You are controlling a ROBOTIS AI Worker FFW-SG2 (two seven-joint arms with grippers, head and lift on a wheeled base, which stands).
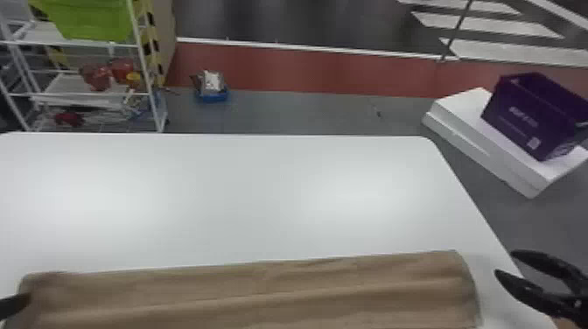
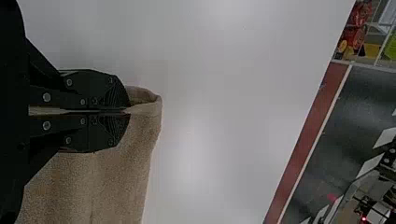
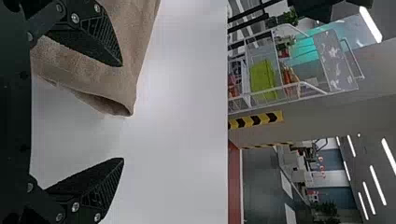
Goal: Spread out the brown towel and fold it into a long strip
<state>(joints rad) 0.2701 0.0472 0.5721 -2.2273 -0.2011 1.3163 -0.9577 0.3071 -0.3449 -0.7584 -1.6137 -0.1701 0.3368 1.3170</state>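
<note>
Brown towel (image 1: pixel 245 288), creased lengthwise, near edge cropped

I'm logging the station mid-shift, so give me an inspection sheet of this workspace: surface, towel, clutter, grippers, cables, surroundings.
Surface: white table, with light glare on its top.
Job's things: brown towel, a long strip along the table's near side, creased lengthwise.
Clutter: small blue bin with things in it, on the floor beyond the table.
Left gripper: jaws shut on the towel's left end.
Right gripper: jaws open at the towel's right end.
Cables: nothing seen.
Surroundings: wire rack beyond left; purple crate on a white block beyond right.
</note>
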